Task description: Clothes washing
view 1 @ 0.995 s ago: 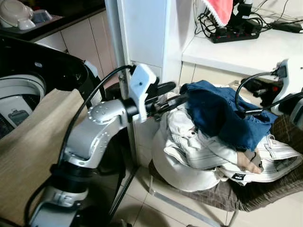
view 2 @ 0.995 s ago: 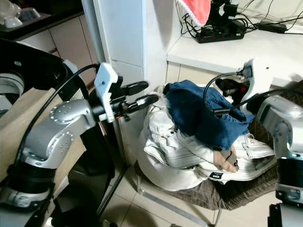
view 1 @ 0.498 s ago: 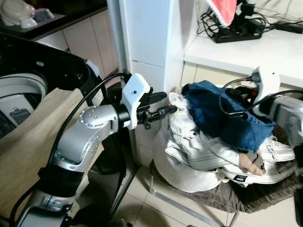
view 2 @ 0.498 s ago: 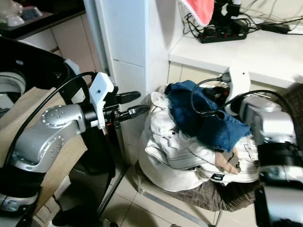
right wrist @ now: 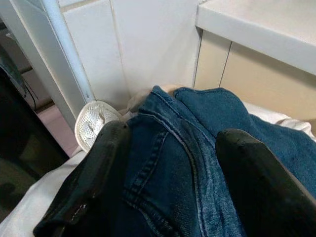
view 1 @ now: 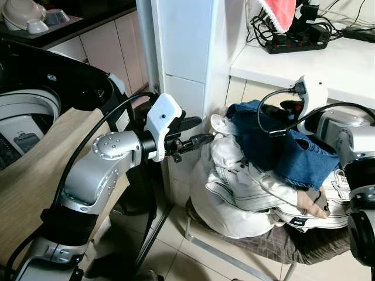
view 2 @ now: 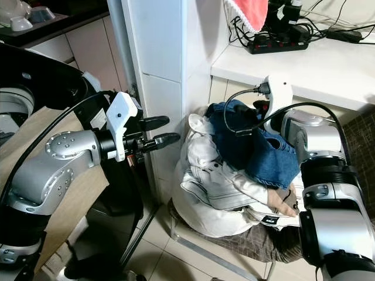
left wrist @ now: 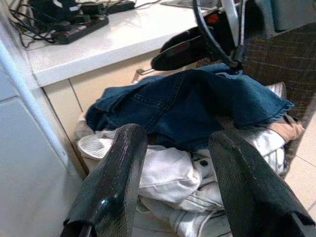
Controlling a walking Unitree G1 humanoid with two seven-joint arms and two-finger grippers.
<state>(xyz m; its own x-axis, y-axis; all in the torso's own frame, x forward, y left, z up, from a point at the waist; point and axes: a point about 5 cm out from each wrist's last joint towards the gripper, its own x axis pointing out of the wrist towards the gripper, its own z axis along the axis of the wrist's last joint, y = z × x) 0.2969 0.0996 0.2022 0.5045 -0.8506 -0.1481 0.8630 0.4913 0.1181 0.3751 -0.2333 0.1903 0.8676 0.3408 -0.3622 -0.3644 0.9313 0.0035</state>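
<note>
Left eye view, centre right: jeans (view 1: 281, 152) atop white clothes (view 1: 246, 193) on chair (view 1: 304, 243). Right gripper (right wrist: 168, 173) wide over jeans; left gripper (view 1: 196, 132) wide, beside pile. Washer (view 1: 26, 114), far left. Nothing loaded yet, apparently.

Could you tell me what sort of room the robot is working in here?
Probably a home laundry corner beside a kitchen: a top-loading washing machine stands open at the robot's left, a pile of clothes topped by blue jeans fills a chair, and dishes sit on a counter.
</note>
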